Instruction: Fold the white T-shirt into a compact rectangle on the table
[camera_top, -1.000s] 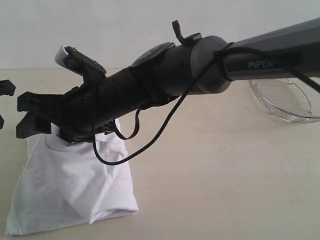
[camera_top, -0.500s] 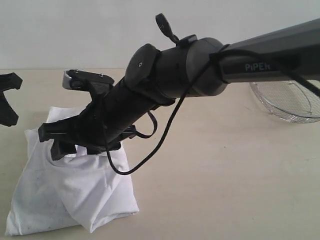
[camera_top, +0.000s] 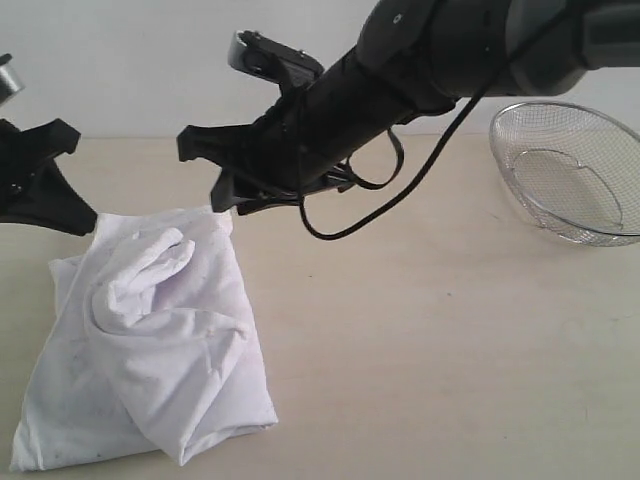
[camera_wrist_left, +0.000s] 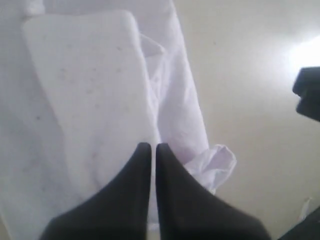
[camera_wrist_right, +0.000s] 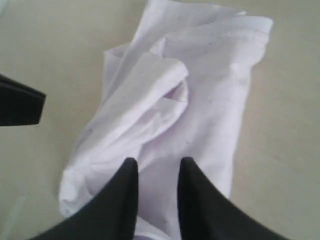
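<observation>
So here's where we're at: the white T-shirt (camera_top: 150, 340) sits in the lower left of the exterior view, lying on the surface (camera_top: 430, 360) as a lumpy, roughly rectangular bundle. All we see of it is plain white cloth with faint speckles. There's a loose rolled-up hump of fabric on the upper half of the bundle, so the top isn't flat, and the lower right corner bulges out a bit too.

The right arm (camera_top: 400, 60) comes in from the upper right and reaches across the middle. Its end sits in the upper left-centre of the frame, just above the shirt's far right corner. In the right wrist view the right jaws stand a narrow gap apart, with shirt cloth showing through the gap, and we don't see anything clamped between them.

The left arm (camera_top: 35, 190) pokes in at the left edge, just beside the shirt's far left corner. In the left wrist view the left jaws are pressed together over the shirt, tips nearly touching, holding nothing we can see.

In the upper right of the exterior view there's a wire-mesh basket (camera_top: 565, 170) on the surface, well apart from the shirt.
</observation>
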